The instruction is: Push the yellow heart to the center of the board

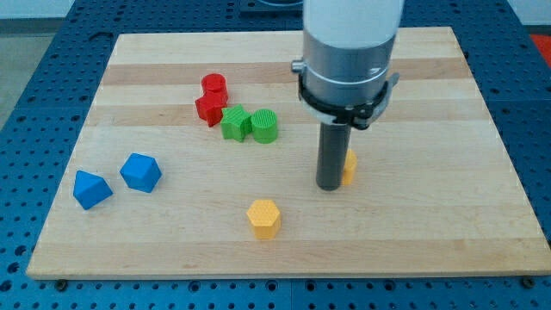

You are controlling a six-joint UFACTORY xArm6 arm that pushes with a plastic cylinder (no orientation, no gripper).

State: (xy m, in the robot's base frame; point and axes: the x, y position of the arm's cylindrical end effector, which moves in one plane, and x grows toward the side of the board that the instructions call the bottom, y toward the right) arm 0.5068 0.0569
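The yellow heart (349,166) lies right of the board's middle; only a sliver shows, the rest is hidden behind my rod. My tip (329,185) rests on the board, touching the heart's left side. A second yellow block, a hexagon (263,218), lies toward the view's bottom, left of my tip.
A red cylinder (213,85) and a red star (210,108) sit at upper left of centre. A green star (234,124) and a green cylinder (265,126) touch beside them. Two blue blocks (90,189) (140,172) lie at the view's left. The wooden board (430,241) rests on a blue pegboard table.
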